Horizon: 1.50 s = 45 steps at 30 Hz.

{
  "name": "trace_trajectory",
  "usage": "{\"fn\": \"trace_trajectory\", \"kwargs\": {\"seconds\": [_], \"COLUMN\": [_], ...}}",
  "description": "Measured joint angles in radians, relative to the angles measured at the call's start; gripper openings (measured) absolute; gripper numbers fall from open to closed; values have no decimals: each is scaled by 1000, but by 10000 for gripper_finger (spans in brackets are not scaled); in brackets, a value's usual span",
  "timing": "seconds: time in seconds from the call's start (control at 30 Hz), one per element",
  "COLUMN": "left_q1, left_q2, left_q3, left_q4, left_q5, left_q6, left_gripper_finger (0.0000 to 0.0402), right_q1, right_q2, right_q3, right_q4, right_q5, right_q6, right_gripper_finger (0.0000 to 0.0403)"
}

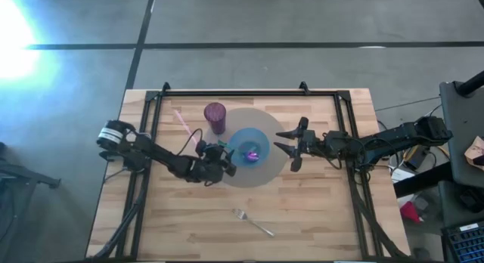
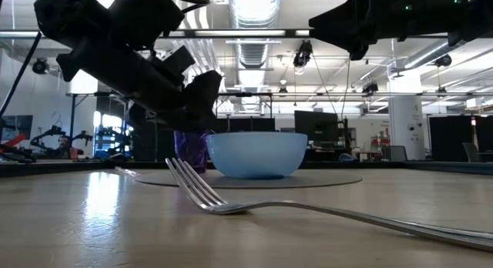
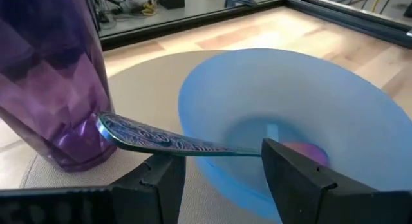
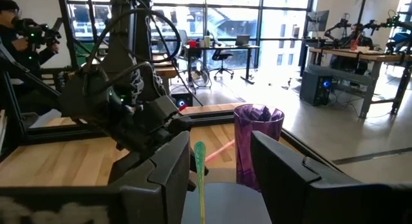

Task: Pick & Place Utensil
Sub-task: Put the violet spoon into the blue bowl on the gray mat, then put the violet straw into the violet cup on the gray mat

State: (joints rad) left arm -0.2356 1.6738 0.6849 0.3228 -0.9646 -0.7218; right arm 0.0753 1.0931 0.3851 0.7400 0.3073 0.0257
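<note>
Left wrist view: left gripper (image 3: 219, 179), fingers spread, straddles a spoon (image 3: 174, 143) resting in the blue bowl (image 3: 302, 114); high view: right gripper (image 1: 291, 146) hovers open beside it.

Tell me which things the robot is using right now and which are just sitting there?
In use: spoon, resting in the blue bowl; left gripper, open around the spoon's handle.

Just lying about: purple cup, fork, pink straw, round grey mat. The right gripper waits, open.

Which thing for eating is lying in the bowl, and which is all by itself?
The colourful spoon lies in the blue bowl, handle over the rim. The silver fork lies alone on the bare table.
</note>
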Motion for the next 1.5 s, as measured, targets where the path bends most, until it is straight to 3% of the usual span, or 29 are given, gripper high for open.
{"fn": "trace_trajectory", "kwargs": {"seconds": [1.0,1.5], "left_q1": [2,2], "left_q2": [-91,-114], "left_q3": [0,22], "left_q4": [-194,-220], "left_q5": [187,200], "left_q6": [35,109], "left_gripper_finger": [193,193], "right_q1": [0,0], "right_q2": [0,0], "right_q3": [0,0], "right_q4": [10,10], "right_q5": [0,0], "right_q6": [0,0], "right_gripper_finger": [163,160]}}
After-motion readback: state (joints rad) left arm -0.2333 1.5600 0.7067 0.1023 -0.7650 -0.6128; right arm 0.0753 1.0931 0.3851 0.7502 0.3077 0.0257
